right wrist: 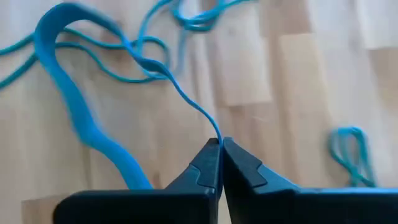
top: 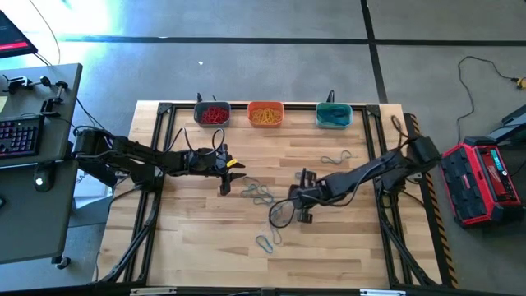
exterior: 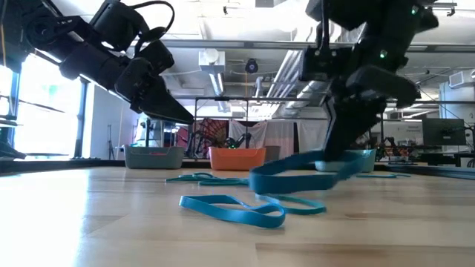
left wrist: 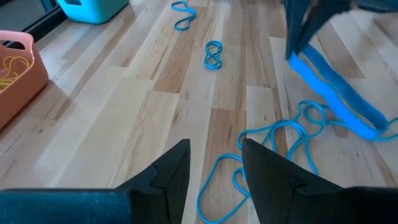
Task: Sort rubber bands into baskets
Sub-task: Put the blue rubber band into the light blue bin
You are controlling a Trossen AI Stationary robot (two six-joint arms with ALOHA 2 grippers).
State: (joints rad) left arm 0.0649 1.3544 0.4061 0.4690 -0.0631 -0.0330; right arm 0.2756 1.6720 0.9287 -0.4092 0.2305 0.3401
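Blue floppy rubber band (right wrist: 74, 118) is hanging pinched in the right claw (right wrist: 220, 144) at worktop centre; left claw (left wrist: 214, 163) is gaping at nine o'clock

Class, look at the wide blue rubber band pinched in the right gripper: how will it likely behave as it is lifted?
The wide blue rubber band probably droops: it curves loosely from the shut right gripper. It looks light, so it may swing. Thin blue bands lie close, so it might drag them.

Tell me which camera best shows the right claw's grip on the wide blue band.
The right wrist view: the right claw is shut on the wide blue band, pinching its edge. The low view shows the band lifting off the table. The left wrist view catches it from the side. The high view shows it too small.
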